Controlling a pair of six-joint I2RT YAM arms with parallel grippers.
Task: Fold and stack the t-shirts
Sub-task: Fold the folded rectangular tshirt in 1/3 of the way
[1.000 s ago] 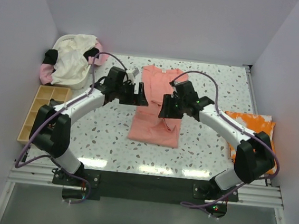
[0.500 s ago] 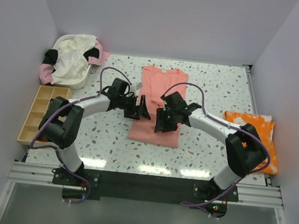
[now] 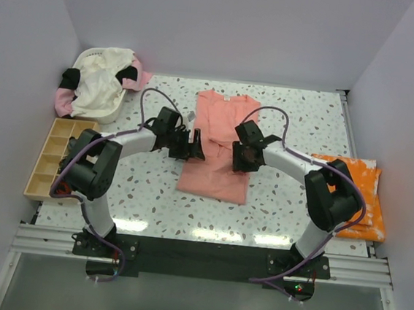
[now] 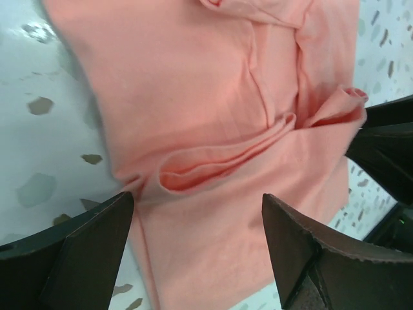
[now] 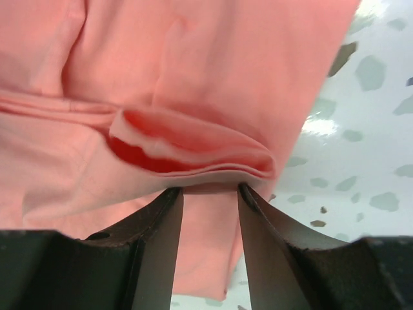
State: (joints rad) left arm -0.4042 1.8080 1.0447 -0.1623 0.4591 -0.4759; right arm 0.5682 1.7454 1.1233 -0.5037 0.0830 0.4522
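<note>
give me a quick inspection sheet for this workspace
surface: speckled white terrazzo tabletop, no spills seen
job's things: salmon-pink cloth t-shirt partly folded mid-table; orange white-splotched folded t-shirt at the right edge; cream and pink garments heaped in a white basket
clutter: wooden compartment tray at the left edge
end effectors: left end effector open over the salmon-pink shirt; right end effector part open at a raised fold of it
cables: purple cables looping above both arms
surroundings: plain lilac walls, nothing else seen

Speckled white terrazzo tabletop (image 3: 298, 120), plain pale walls (image 3: 227, 25) on three sides, aluminium rail (image 3: 37, 241) along near edge, overhead light glare near front.
</note>
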